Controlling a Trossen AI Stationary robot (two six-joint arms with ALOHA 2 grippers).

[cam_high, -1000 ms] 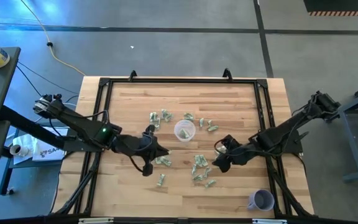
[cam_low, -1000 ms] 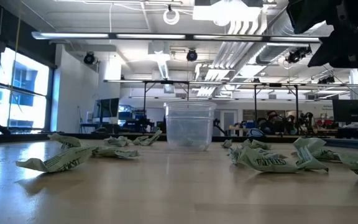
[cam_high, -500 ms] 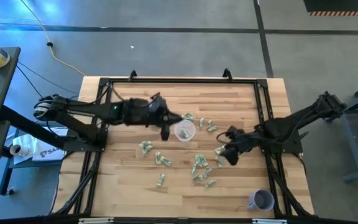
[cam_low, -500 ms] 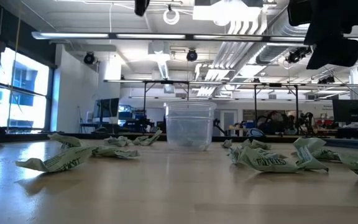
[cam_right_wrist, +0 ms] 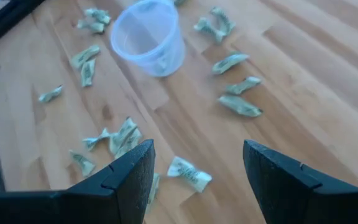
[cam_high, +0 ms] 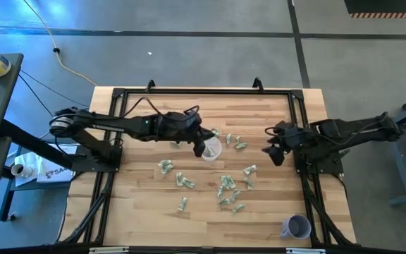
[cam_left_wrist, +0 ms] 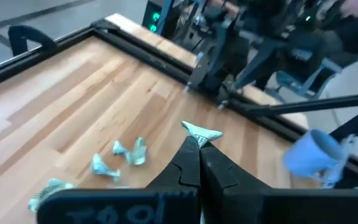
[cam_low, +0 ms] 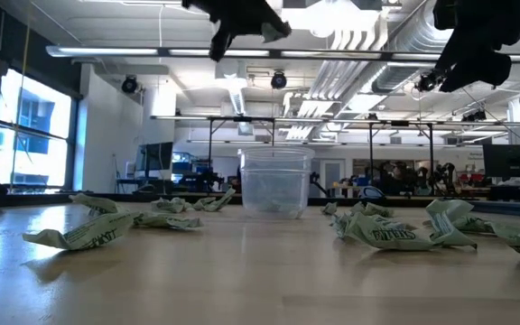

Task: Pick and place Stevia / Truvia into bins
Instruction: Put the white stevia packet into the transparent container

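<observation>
Stevia packet (cam_left_wrist: 201, 132) above clear cup (cam_high: 209, 149)

A clear plastic cup (cam_low: 276, 184) is seen standing upright on the wooden table (cam_low: 242, 280), towards its far edge. Crumpled green-and-white packets (cam_low: 382, 230) are scattered on the table to either side of the cup, none touching it. The left gripper (cam_low: 242, 20) is held above the cup, slightly to one side. The right gripper (cam_low: 477, 41) is held high, well apart from the cup. An open room with ceiling lights is seen beyond the table.
</observation>
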